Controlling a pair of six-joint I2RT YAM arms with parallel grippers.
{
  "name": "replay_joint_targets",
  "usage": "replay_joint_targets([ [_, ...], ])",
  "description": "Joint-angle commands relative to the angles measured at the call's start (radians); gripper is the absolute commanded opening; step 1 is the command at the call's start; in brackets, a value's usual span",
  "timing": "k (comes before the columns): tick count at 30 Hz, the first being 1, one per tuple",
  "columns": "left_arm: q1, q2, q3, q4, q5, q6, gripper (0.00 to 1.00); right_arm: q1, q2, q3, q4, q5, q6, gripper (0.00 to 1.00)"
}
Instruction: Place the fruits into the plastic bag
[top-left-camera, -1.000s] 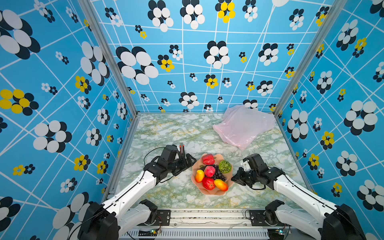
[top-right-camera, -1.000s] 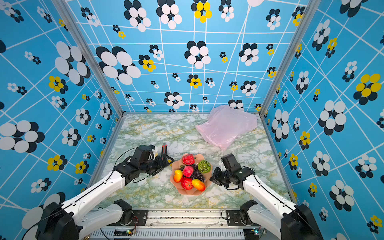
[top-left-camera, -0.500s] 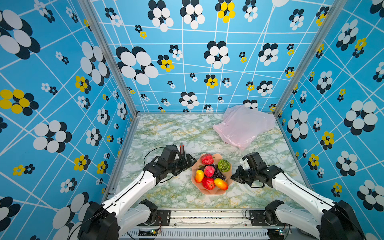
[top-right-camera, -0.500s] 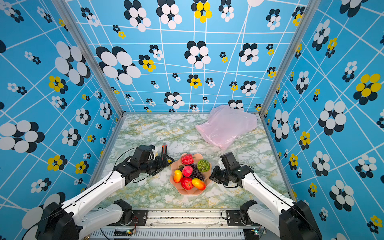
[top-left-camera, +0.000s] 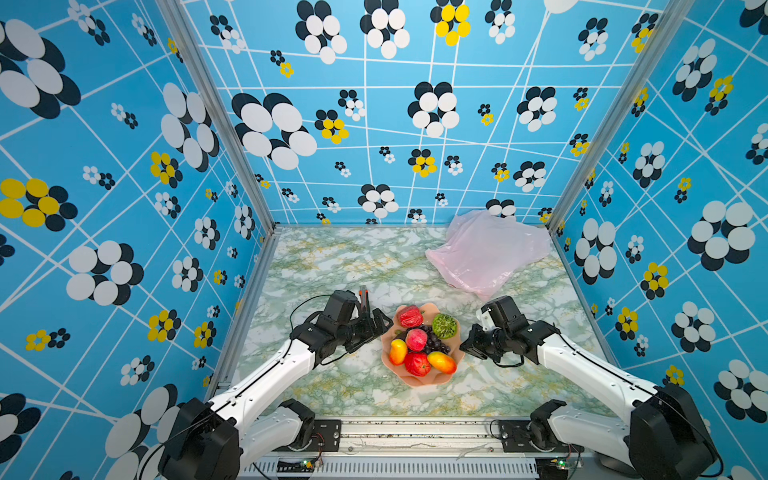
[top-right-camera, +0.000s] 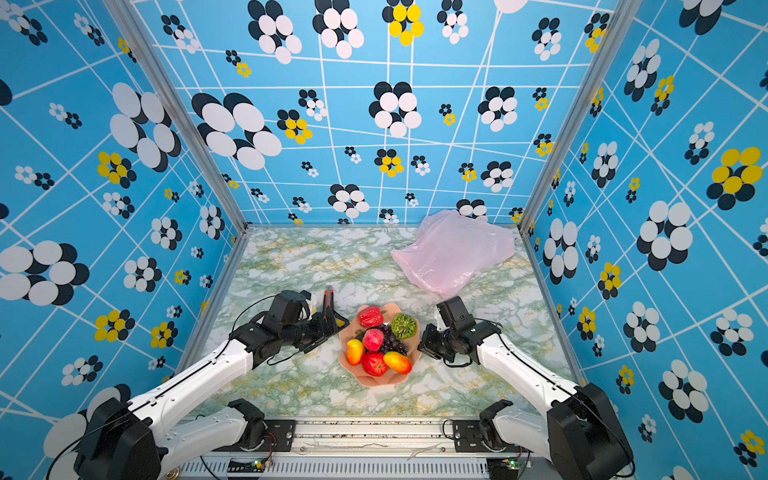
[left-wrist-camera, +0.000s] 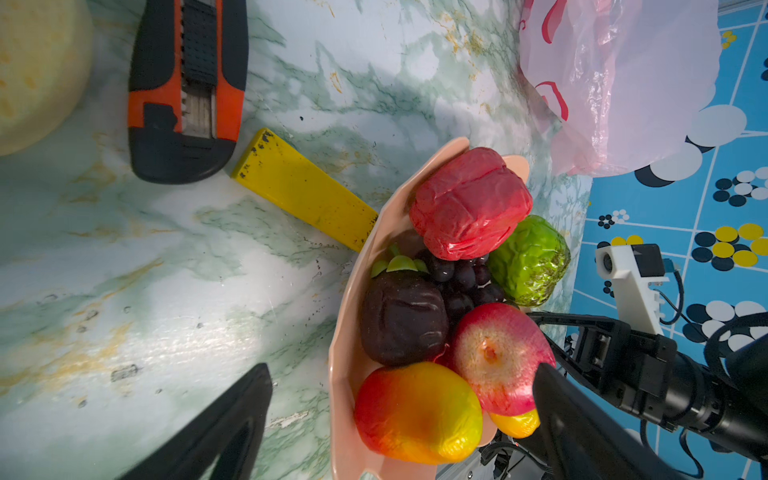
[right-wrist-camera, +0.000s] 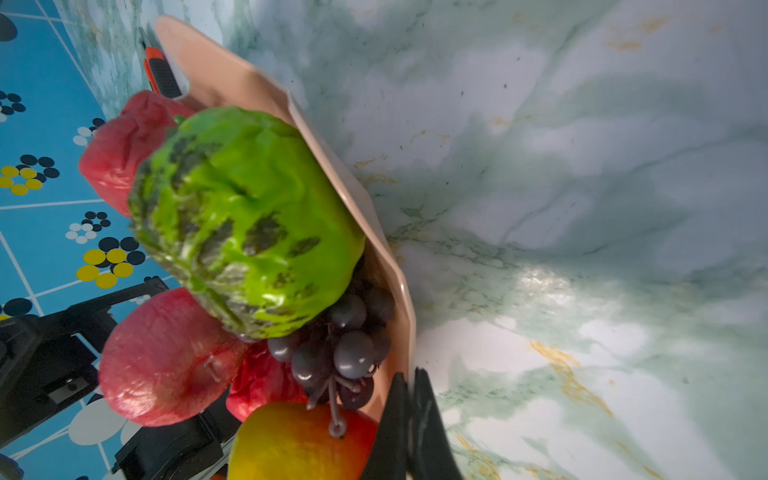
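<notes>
- Heaping a salmon-pink scalloped bowl (top-left-camera: 420, 381) near the front middle of the marble-patterned table (top-left-camera: 332, 266), the fruits (top-left-camera: 417, 340) are small and glossy.
- Both top views show a red pepper-like piece (top-left-camera: 410, 316), a bumpy green fruit (top-left-camera: 444, 325), two red apples (top-left-camera: 416, 338) and two yellow-orange mangoes (top-left-camera: 441, 362).
- A dark grape bunch (top-left-camera: 435, 344) lies among them. The left wrist view adds a dark purple round fruit (left-wrist-camera: 401, 322) with a green calyx.
- Crumpled and translucent pale pink, the plastic bag (top-left-camera: 488, 253) lies at the table's far right corner, well apart from the bowl. It bears red printed marks in the left wrist view.
- Reaching in low from the left, the left gripper (top-left-camera: 380, 328) sits just beside the bowl's left rim with its jaws spread wide, grasping nothing.
- Its fingers (left-wrist-camera: 232, 424) frame the nearer mango and apple in the wrist view.
- Reaching from the right, the right gripper (top-left-camera: 467, 345) points at the bowl's right rim, jaws shut on it, holding it.
- An orange-and-black utility knife (left-wrist-camera: 187, 83), a flat yellow piece (left-wrist-camera: 303, 189) and a pale yellow disc (left-wrist-camera: 37, 70) lie on the table beyond the left gripper.
</notes>
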Motion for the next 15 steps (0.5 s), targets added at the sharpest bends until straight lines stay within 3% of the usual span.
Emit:
replay_joint_targets([
  [1,-0.005,0.003,0.022,-0.034,-0.007,0.026,0.99,-0.039,0.017,0.037,-0.021,0.041,-0.048,0.0],
  [10,-0.004,0.002,0.035,-0.048,-0.013,0.023,0.99,-0.108,0.056,0.056,-0.021,0.006,-0.099,0.01],
  [12,-0.005,0.001,0.035,-0.049,-0.013,0.021,0.99,-0.108,0.069,0.055,-0.016,-0.002,-0.103,0.04],
  [15,-0.005,0.005,0.042,-0.051,-0.014,0.022,0.99,-0.111,0.078,0.056,-0.016,-0.004,-0.108,0.18],
])
